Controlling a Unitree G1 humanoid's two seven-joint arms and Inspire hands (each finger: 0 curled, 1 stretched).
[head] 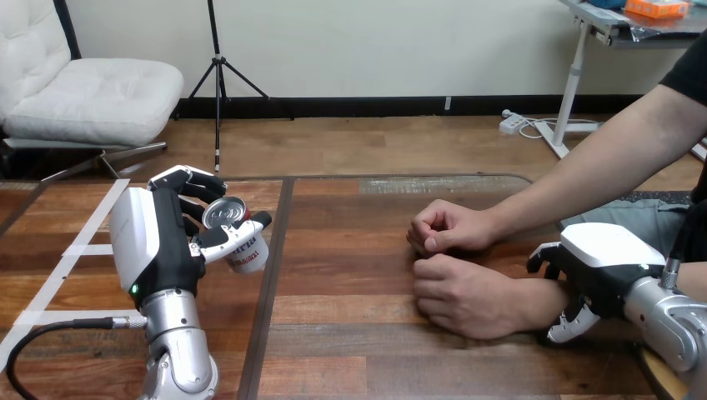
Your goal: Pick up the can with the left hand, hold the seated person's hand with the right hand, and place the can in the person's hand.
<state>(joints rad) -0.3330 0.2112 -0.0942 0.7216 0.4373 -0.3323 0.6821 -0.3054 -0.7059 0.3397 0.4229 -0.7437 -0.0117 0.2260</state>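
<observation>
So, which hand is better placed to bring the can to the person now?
Left. The left hand is curled round the can, while the right hand is curled round the person's wrist.

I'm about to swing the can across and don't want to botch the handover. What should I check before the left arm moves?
1. Grasp: the left hand has its fingers and thumb curled round the can. Ok.
2. Can off the table: it looks lifted and sits tilted in the hand. Ok.
3. Right hand on the person: its fingers and thumb curl round the person's wrist. Ok.
4. Receiving hand open: the person's nearer hand lies curled, knuckles up, on the wood. Not ok.
5. Path: bare wood lies between the can and the person's nearer hand. Ok.
</observation>
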